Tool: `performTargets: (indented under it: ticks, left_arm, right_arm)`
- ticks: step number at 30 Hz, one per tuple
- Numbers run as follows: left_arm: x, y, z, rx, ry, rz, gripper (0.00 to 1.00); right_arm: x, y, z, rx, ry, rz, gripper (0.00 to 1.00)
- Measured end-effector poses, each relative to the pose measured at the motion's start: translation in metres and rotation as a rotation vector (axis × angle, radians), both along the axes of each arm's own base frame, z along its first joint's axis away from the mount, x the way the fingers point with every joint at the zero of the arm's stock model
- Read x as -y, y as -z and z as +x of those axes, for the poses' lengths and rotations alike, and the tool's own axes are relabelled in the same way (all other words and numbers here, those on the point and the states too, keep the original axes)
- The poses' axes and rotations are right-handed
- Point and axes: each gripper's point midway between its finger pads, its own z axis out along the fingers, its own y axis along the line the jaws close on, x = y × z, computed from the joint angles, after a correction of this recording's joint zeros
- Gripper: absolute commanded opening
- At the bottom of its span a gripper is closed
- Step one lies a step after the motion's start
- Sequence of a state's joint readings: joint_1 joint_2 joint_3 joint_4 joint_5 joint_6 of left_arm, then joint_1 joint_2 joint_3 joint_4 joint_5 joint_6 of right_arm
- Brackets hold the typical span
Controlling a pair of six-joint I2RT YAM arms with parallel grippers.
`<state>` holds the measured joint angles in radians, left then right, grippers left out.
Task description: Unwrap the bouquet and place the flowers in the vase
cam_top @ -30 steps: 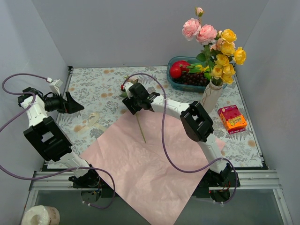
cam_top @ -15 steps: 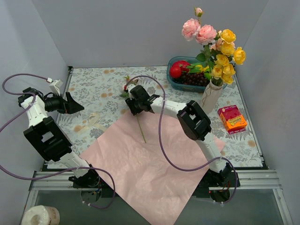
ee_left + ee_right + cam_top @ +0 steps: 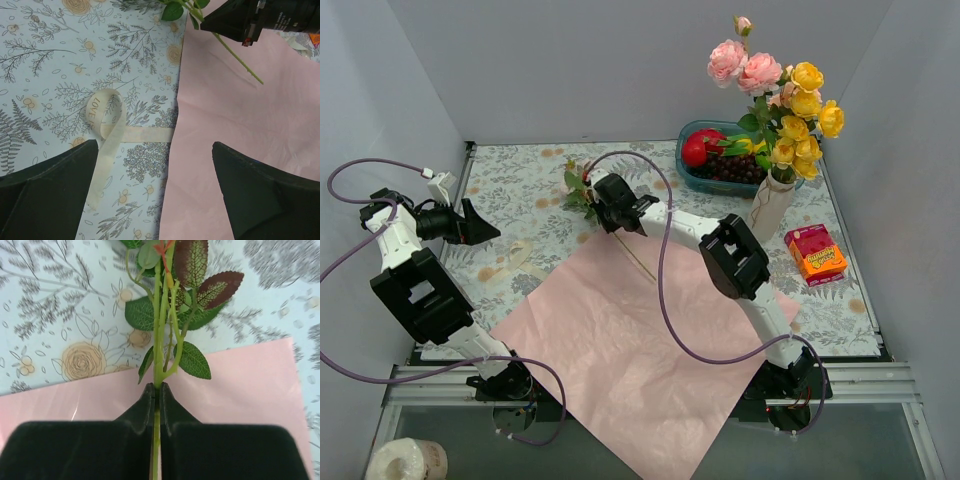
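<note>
Pink paper (image 3: 620,350) lies flat on the table (image 3: 520,180). The right gripper (image 3: 156,387) is pinched tight on the green stem of one flower (image 3: 159,330) at the far edge of the paper. The left gripper (image 3: 478,222) has its fingers wide apart, over on the left, above a cream ribbon (image 3: 102,130). The white vase (image 3: 770,205) stands at the far right, holding pink and yellow flowers (image 3: 790,110).

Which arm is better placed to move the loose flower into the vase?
Right. The right fingers are shut on the flower stem, and the vase stands on that side. The left fingers hang open, far off over the ribbon.
</note>
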<state>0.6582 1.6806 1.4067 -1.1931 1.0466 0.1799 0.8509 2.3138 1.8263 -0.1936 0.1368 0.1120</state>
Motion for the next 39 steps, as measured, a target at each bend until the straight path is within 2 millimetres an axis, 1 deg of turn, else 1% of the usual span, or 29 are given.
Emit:
performTargets:
  ticks: [2, 3, 4, 5, 7, 8, 9, 10, 11, 12, 14, 15, 16, 17, 18, 19, 20, 21, 25, 28, 29, 32, 36, 38, 39]
  left_arm:
    - [0.0, 0.0, 0.0, 0.001, 0.002, 0.001, 0.98]
    - [0.0, 0.0, 0.0, 0.002, 0.002, 0.002, 0.98]
    - [0.0, 0.0, 0.0, 0.002, 0.002, 0.002, 0.98]
    - [0.0, 0.0, 0.0, 0.002, 0.002, 0.002, 0.98]
    - [0.0, 0.0, 0.0, 0.002, 0.003, 0.002, 0.98]
    - [0.0, 0.0, 0.0, 0.002, 0.003, 0.002, 0.98]
    - [0.0, 0.0, 0.0, 0.003, 0.004, 0.002, 0.98]
    - [0.0, 0.0, 0.0, 0.004, 0.005, 0.003, 0.98]
    - [0.0, 0.0, 0.0, 0.005, 0.005, 0.004, 0.98]
    - [0.0, 0.0, 0.0, 0.006, 0.007, 0.005, 0.98]
    - [0.0, 0.0, 0.0, 0.009, 0.008, 0.006, 0.98]
    - [0.0, 0.0, -0.001, 0.01, 0.01, 0.006, 0.98]
    - [0.0, 0.0, -0.001, 0.012, 0.011, 0.006, 0.98]
    - [0.0, 0.0, -0.001, 0.014, 0.012, 0.006, 0.98]
    - [0.0, -0.001, -0.001, 0.015, 0.012, 0.005, 0.98]
    - [0.0, -0.001, -0.001, 0.017, 0.013, 0.005, 0.98]
    - [0.0, -0.001, -0.001, 0.018, 0.013, 0.004, 0.98]
    - [0.0, -0.001, -0.001, 0.019, 0.013, 0.003, 0.98]
    - [0.0, -0.001, -0.002, 0.022, 0.016, 0.001, 0.98]
    - [0.0, -0.001, -0.002, 0.024, 0.018, 0.003, 0.98]
    - [0.0, -0.001, -0.002, 0.023, 0.019, 0.002, 0.98]
    - [0.002, -0.001, -0.004, 0.018, 0.021, -0.002, 0.98]
    - [0.002, -0.001, -0.004, 0.017, 0.023, -0.002, 0.98]
    - [0.002, -0.001, -0.004, 0.019, 0.024, -0.001, 0.98]
    - [0.002, -0.001, -0.004, 0.019, 0.024, 0.0, 0.98]
  right_arm:
    - [-0.001, -0.019, 0.008, 0.046, 0.003, 0.001, 0.01]
    - [0.0, -0.033, 0.011, 0.072, 0.002, 0.003, 0.01]
    - [0.001, -0.05, 0.013, 0.102, -0.001, 0.009, 0.01]
    - [0.002, -0.071, 0.015, 0.139, -0.005, 0.021, 0.01]
    - [0.009, -0.126, 0.015, 0.226, -0.007, 0.06, 0.01]
    - [0.015, -0.163, 0.014, 0.289, -0.003, 0.093, 0.01]
    - [0.027, -0.214, 0.008, 0.379, 0.004, 0.15, 0.01]
    - [0.044, -0.261, -0.002, 0.474, 0.013, 0.211, 0.01]
    - [0.067, -0.308, -0.017, 0.583, 0.026, 0.283, 0.01]
    - [0.088, -0.345, -0.033, 0.684, 0.032, 0.351, 0.01]
    - [0.155, -0.422, -0.085, 0.966, 0.061, 0.508, 0.01]
    - [0.193, -0.457, -0.115, 1.114, 0.091, 0.591, 0.01]
    - [0.228, -0.486, -0.142, 1.25, 0.128, 0.655, 0.01]
    - [0.258, -0.509, -0.164, 1.368, 0.169, 0.711, 0.01]
    - [0.282, -0.525, -0.182, 1.46, 0.211, 0.748, 0.01]
    - [0.299, -0.53, -0.193, 1.522, 0.248, 0.761, 0.01]
    - [0.31, -0.529, -0.199, 1.562, 0.277, 0.753, 0.01]
    - [0.318, -0.522, -0.2, 1.586, 0.303, 0.73, 0.01]
    - [0.323, -0.479, -0.188, 1.594, 0.34, 0.563, 0.01]
    - [0.329, -0.462, -0.181, 1.621, 0.363, 0.462, 0.01]
    - [0.334, -0.46, -0.181, 1.637, 0.376, 0.444, 0.01]
    - [0.35, -0.462, -0.179, 1.682, 0.432, 0.401, 0.01]
    - [0.379, -0.462, -0.164, 1.7, 0.533, 0.365, 0.01]
    - [0.387, -0.458, -0.154, 1.684, 0.561, 0.361, 0.01]
    - [0.387, -0.455, -0.149, 1.676, 0.562, 0.361, 0.01]
